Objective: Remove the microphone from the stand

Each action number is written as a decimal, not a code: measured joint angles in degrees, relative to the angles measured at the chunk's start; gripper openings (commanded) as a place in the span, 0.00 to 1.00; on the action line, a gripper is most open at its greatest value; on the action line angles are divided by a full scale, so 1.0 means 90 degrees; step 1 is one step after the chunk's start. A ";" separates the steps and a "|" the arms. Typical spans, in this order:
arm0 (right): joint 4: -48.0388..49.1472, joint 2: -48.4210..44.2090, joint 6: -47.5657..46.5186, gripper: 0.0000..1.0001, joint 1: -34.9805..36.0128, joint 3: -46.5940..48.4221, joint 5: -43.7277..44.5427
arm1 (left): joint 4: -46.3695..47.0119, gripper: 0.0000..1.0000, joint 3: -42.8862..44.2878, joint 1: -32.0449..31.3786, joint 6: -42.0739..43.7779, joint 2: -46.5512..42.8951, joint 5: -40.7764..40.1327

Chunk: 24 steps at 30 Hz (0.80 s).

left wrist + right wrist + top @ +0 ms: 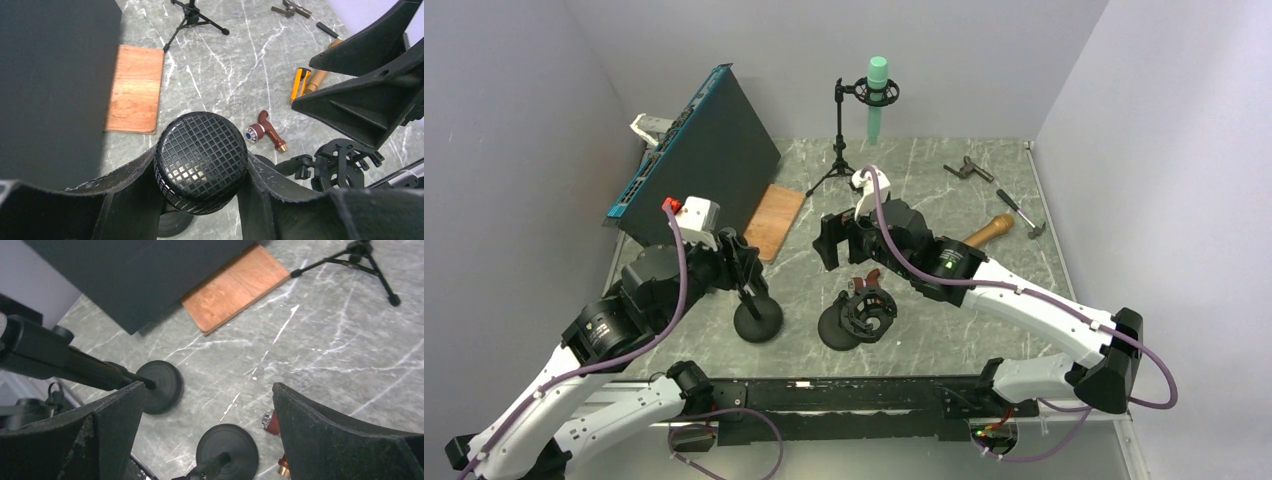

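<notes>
Two fingers of the left gripper (200, 167) clamp the black mesh-headed microphone (201, 150), seated atop its black round-based stand (759, 322), presumably to pull it free; the right gripper (207, 390) hovers open nearby.

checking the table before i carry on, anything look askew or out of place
The big dark box at the back left stands tipped on one edge instead of lying flat. The empty ring mount on the middle stand droops low by its base. The left jaws are closed on the black microphone, as intended.
</notes>
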 measured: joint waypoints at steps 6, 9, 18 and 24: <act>0.0168 0.0002 -0.0328 1.00 0.0204 0.0017 -0.0867 | -0.0017 0.57 0.0000 0.0000 0.0015 -0.0097 0.0270; 0.0216 0.0073 -0.0505 1.00 0.0544 0.0170 -0.1144 | 0.0034 0.57 0.0046 -0.0002 0.0012 -0.0240 0.0442; 0.0588 0.0202 -0.0678 1.00 0.1112 0.0505 -0.1863 | -0.0058 0.58 0.0418 -0.0002 -0.0024 -0.0663 0.0610; 0.0843 0.0537 -0.0721 1.00 0.1494 0.0857 -0.2001 | -0.0537 0.59 0.0580 0.0000 -0.0041 -0.1265 0.0556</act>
